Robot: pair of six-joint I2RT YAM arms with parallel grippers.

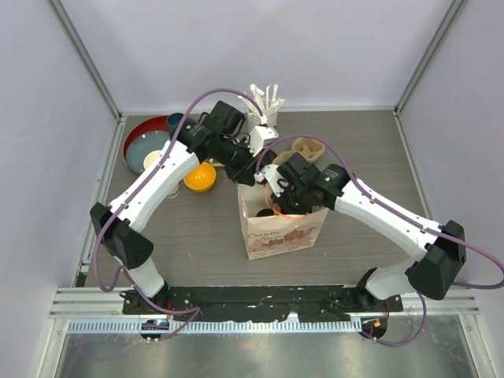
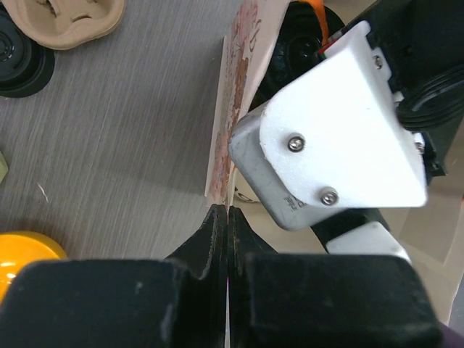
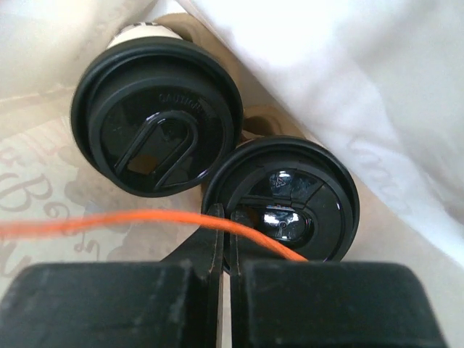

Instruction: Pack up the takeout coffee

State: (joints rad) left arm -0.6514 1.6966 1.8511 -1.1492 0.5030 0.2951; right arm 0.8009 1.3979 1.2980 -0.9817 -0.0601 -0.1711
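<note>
Only the right wrist camera looks down inside the bag. There a white paper cup with a round black plastic lid (image 3: 156, 116) stands upright at upper left, a sliver of its pale wall showing. A second black-lidded cup (image 3: 290, 192) stands just beside it at lower right, and the lids nearly touch. Bits of a brown pulp holder (image 3: 262, 116) show between them. The right gripper (image 3: 223, 217) has its fingers pressed together just over the second cup, and the thin orange cord handle (image 3: 109, 223) passes loose across in front of them.

The left wrist camera shows the bag's rim instead. The left gripper (image 2: 228, 214) is clamped shut on the top edge of the cream paper bag with brown print (image 2: 233, 109), with the paper wall caught between its fingers. The right arm's white wrist housing (image 2: 333, 138) hangs over the bag's mouth. To the side lie a tan pulp cup carrier (image 2: 65, 18), a loose black lid (image 2: 22, 61) and an orange bowl (image 2: 22, 254).

Only the overhead view gives the arms' poses. The bag stands upright in the middle of the grey wood-grain table (image 1: 197, 244), and the right arm's wrist hides one of the cups. The left arm rises from its base at lower left, runs up and to the right, then bends down to the bag's far left corner. The right arm stretches leftward from lower right, its wrist tipped down into the bag's mouth. Further back are a red plate (image 1: 146, 130) and a cup of white utensils (image 1: 266, 106)
</note>
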